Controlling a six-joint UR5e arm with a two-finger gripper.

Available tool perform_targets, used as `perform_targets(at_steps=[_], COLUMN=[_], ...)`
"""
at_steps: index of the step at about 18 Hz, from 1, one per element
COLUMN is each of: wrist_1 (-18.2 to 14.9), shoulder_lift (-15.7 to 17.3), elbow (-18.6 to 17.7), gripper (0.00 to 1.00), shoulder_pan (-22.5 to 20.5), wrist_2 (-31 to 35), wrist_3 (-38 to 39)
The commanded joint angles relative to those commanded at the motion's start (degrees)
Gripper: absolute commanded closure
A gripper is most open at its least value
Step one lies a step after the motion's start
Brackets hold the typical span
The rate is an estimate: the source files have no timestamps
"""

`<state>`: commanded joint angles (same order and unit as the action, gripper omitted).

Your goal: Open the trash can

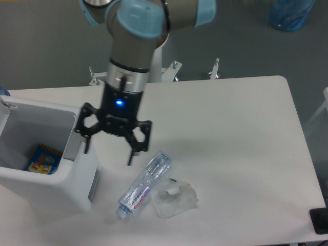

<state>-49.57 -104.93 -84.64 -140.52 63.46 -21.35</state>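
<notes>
Trash can point(48, 169) stands at the table's point(246, 133) near left, lid up, a colourful packet inside. Gripper point(108, 151), jaws spread and empty, hovers beside its right rim; a careless swing could clip that rim or the plastic bottle point(144, 184).

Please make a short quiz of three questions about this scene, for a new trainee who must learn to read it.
1. True or false: the lid of the trash can is shut.
2. Which thing lies closest to the crumpled clear wrapper?
A. the plastic bottle
B. the blue and yellow packet
C. the blue bag on the floor
3. Fill the gap: the pincer is ____ and holds nothing.

Key
1. False. The can is open and the inside shows.
2. A. The bottle lies just left of the wrapper on the table.
3. open. Its fingers stand spread above the right rim of the can.
</notes>
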Motion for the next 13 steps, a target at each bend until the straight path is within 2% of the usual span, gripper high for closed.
perform_targets(at_steps=[7,13], wrist_1=[0.09,0.00], shoulder_lift=[-5.37,-7.92], elbow=[0.27,0.36], gripper=[0.00,0.00], shoulder_pan=[-8.09,-9.77], wrist_2=[0.00,0.00], wrist_3=[-10.98,-14.95])
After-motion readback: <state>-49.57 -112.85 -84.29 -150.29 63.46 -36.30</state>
